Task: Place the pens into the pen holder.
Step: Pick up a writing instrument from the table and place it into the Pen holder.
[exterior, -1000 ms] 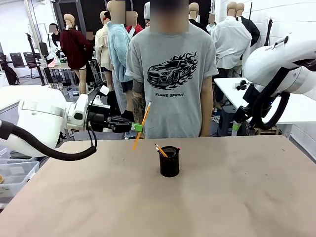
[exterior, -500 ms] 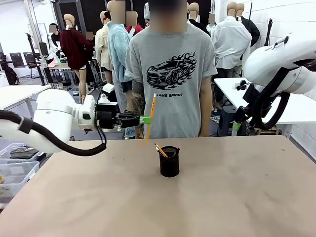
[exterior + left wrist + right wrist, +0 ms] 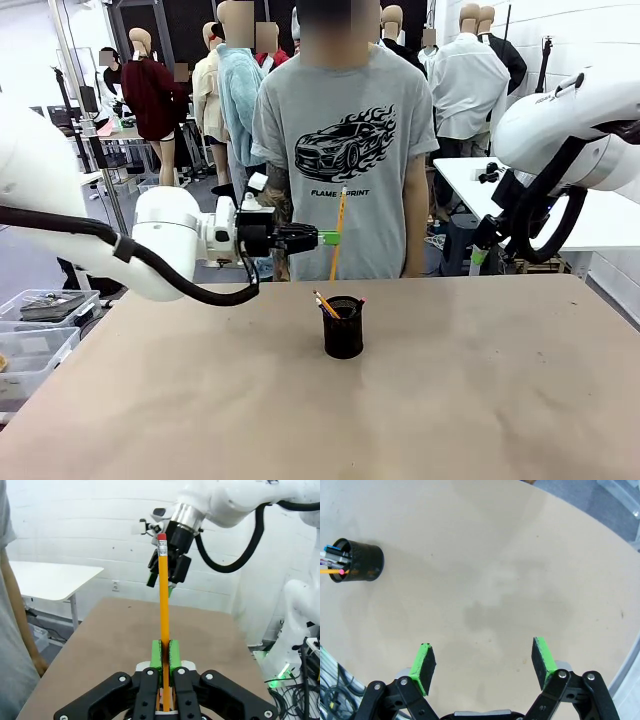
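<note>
Above the far half of the table, the left gripper had carried the yellow pencil sideways toward the middle over the last second, and the pencil, which a second earlier leaned well off to one side, now stood close to upright. It hung almost straight over the pen holder, its lower tip clear of the rim. That put the task near its last step for this pencil: a lowering into the cup seemed the likely next move, and the upright pose should help it clear the pens already standing there.

The left jaws were clamped hard on the pencil's shaft, green pads pressed flat on both sides (the wrist view showed the eraser end pointing up). The right gripper hung off to the robot's right side, its jaws spread wide and holding nothing, over bare table. Its wrist view showed the black mesh holder with several pens inside, among them a yellow one and a pink-red tip.
</note>
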